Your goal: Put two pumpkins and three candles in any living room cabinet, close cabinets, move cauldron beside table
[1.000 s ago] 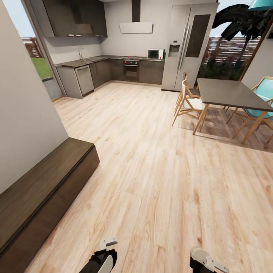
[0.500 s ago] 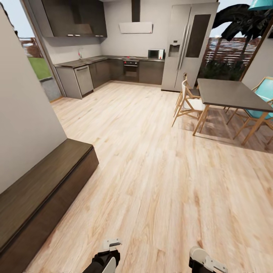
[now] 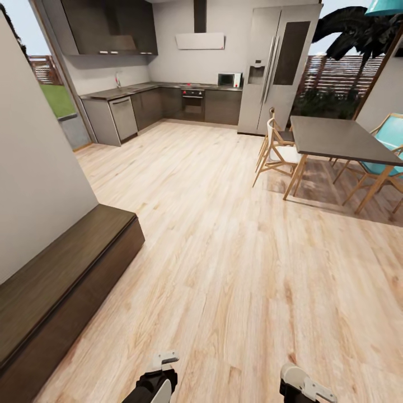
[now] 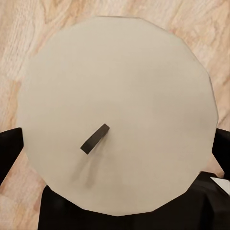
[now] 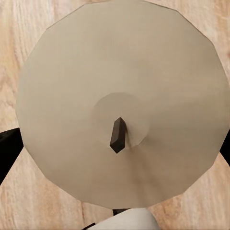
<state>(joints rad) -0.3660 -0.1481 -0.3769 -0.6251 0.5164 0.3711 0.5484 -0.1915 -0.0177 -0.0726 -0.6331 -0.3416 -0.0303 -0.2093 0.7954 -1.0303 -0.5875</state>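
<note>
Wood floor (image 3: 235, 263) stretching toward kitchen. One long dark brown cabinet (image 3: 61, 280) sitting along wall at robot's left, fronts appearing shut. One dining table (image 3: 336, 137) standing far right. Two candles counted: left pincer (image 4: 115, 191) gripping one candle (image 4: 120, 86), black fingers (image 4: 9, 148) flanking it; right pincer (image 5: 115, 213) clamping other candle (image 5: 120, 72), wick pointing up.

Bright even daylight w/ soft shadows under dining table (image 3: 336, 137), wide-angle stretch at edges, sharp render, no glare.
</note>
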